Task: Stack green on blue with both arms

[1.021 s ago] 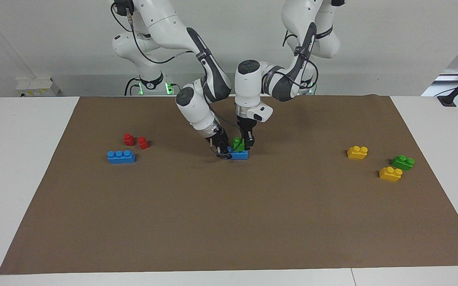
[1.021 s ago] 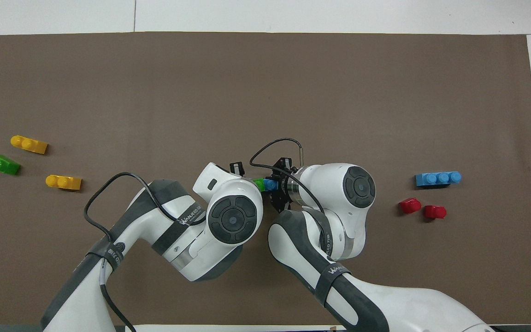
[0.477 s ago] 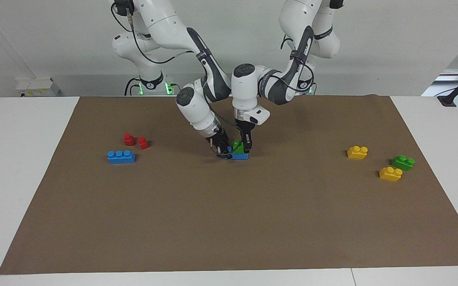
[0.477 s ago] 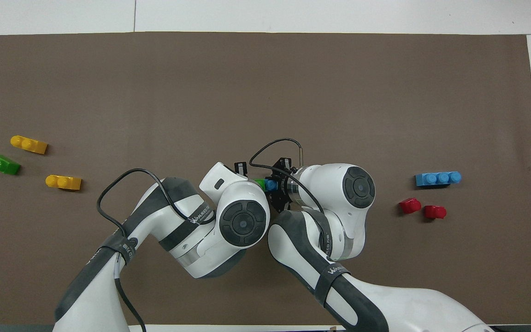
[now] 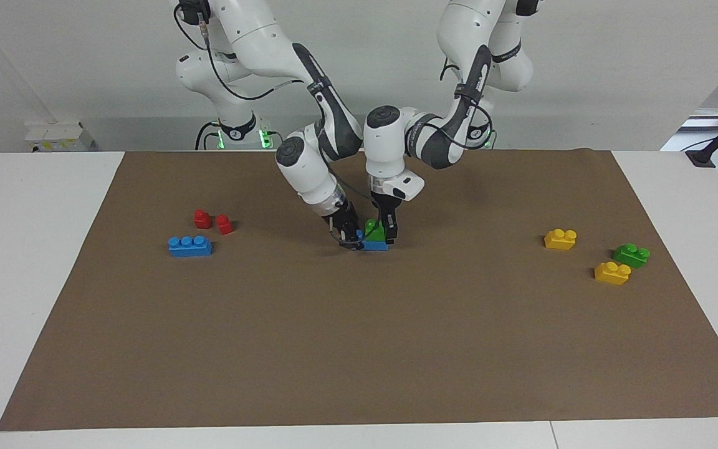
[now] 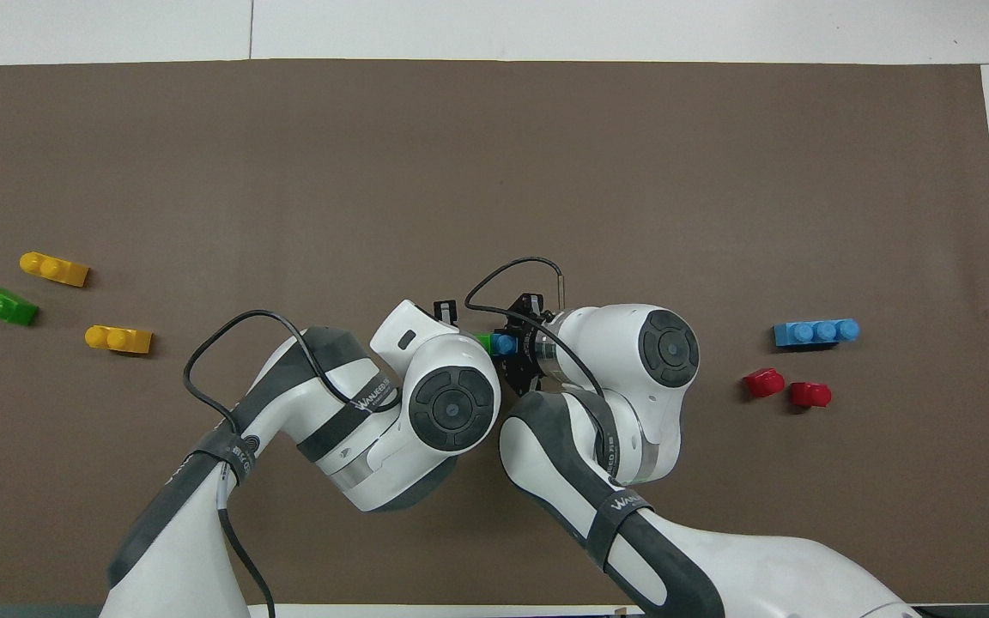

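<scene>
Left tool apparently releasing green brick atop blue brick

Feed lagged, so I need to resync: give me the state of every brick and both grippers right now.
green brick: on the blue brick at mid-mat, left gripper opening to release it.
blue brick: flat on the mat, right gripper at its end.
spare blue brick: loose, untouched.
red bricks: loose beside it.
spare green brick: loose between two yellow bricks.
</scene>
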`<action>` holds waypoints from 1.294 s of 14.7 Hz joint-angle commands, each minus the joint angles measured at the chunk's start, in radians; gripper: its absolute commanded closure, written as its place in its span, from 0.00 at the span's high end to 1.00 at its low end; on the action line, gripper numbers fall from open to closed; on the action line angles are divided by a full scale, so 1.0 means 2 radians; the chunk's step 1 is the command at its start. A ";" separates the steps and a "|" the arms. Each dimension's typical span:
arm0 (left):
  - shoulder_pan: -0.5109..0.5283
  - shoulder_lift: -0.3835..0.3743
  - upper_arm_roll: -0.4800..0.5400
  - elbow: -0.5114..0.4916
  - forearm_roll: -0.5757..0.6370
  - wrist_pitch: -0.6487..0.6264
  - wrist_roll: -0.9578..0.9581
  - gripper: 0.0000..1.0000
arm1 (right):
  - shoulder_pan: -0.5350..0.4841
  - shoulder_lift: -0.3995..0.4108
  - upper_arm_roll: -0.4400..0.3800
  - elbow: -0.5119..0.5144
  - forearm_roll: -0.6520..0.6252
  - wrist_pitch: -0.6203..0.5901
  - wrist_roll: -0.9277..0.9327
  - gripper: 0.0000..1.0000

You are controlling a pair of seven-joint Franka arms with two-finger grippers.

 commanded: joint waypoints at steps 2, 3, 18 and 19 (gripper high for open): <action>0.008 -0.026 0.003 -0.002 0.007 -0.025 0.022 1.00 | -0.003 0.001 0.002 -0.003 0.027 0.008 0.001 0.82; 0.009 -0.028 0.003 -0.002 0.007 -0.029 0.023 1.00 | -0.003 0.002 0.002 -0.003 0.027 0.008 0.001 0.82; 0.115 -0.062 0.003 0.006 -0.013 -0.069 0.217 1.00 | -0.159 -0.078 -0.004 0.025 -0.024 -0.179 -0.203 1.00; 0.125 -0.065 0.003 0.008 -0.024 -0.070 0.237 1.00 | -0.170 -0.083 -0.004 0.036 -0.050 -0.198 -0.220 1.00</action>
